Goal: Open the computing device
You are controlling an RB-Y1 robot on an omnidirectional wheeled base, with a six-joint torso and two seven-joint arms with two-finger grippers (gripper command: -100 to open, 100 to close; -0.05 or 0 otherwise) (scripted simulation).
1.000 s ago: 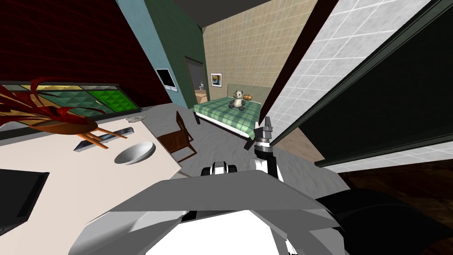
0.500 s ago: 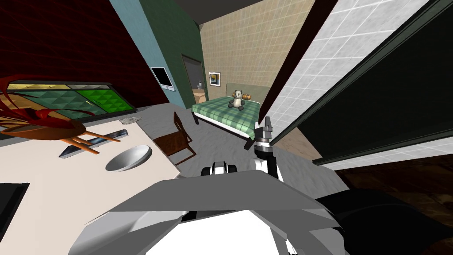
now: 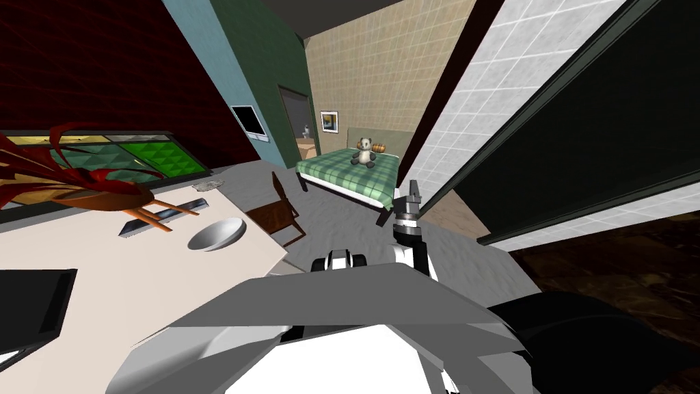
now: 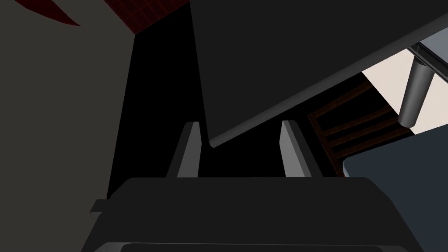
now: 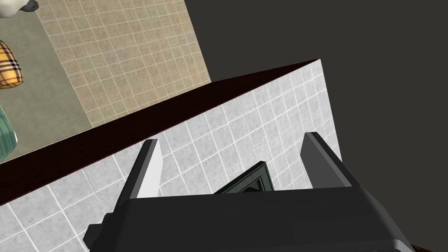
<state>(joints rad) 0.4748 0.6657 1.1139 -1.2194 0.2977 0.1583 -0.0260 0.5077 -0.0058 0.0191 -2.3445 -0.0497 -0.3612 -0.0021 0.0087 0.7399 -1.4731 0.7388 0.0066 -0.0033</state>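
Laptop (image 3: 163, 217) lies shut, flat on counter (image 3: 137, 294), just beside bowl (image 3: 217, 234), well apart from both grippers. Left gripper (image 4: 239, 127): jaws open, empty. Right gripper (image 3: 413, 188): raised, jaws open, empty.

Free floor ahead, a crowded surface to the left

The grey floor (image 3: 342, 226) between the chair (image 3: 277, 213) and the bed (image 3: 348, 172) lies open. The right end effector (image 3: 413, 188) stands in free air over it, fingers apart, with the white tiled wall (image 3: 465, 116) close on its right. On the cream surface (image 3: 137, 294) the near stretch is bare up to a black object (image 3: 31, 304) at its left edge. Farther on, a white bowl (image 3: 217, 234), a flat grey laptop (image 3: 164, 215) and a red-leaved plant (image 3: 82, 188) crowd together, the plant's orange legs crossing over the laptop. The left end effector (image 4: 239, 127), fingers apart, faces a dark flat panel (image 4: 284, 65) whose corner sits between them.
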